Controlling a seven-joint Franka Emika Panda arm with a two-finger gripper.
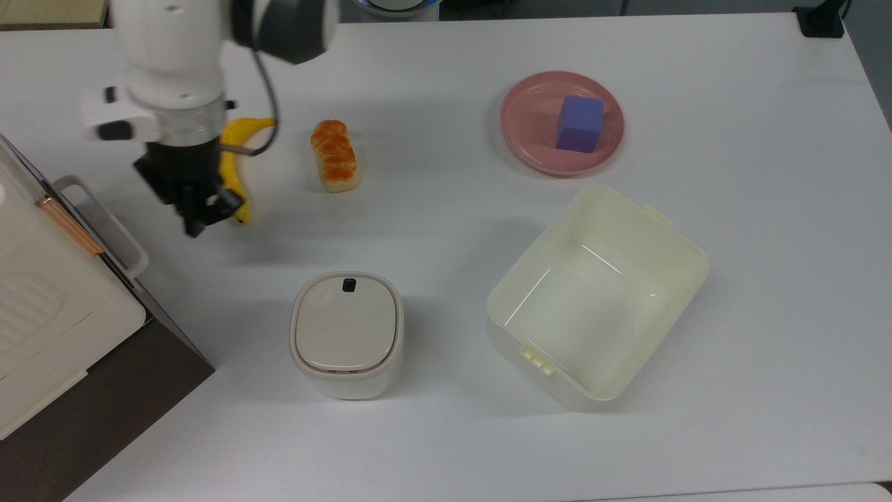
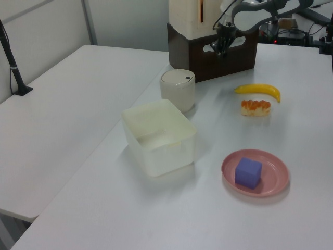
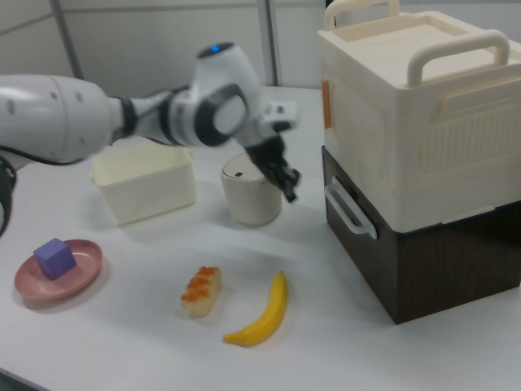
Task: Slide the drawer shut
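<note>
Drawer [image 3: 383, 244] is pushed in, dark brown front panel flush with its cabinet face. White rectangular loop handle [image 3: 348, 209] sticks out from the front, running level. In the right view it sits to the right of the end effector [image 3: 286, 181], apart from it; in the top view, handle [image 1: 104, 223] lies to the end effector's [image 1: 205, 216] left.

A white worktop [image 1: 697, 432] spreads across the top view, evenly lit, with a black block [image 1: 822, 19] at its upper right corner. In the left view a second white table [image 2: 57, 130] stands beside the worktop on the left view's left, a narrow gap between them, with a black pole [image 2: 10, 57] clamped near its far left edge and a pale grey wall panel [image 2: 125, 23] behind. The right view's upper part shows a light wall [image 3: 163, 41] crossed by grey upright strips.
</note>
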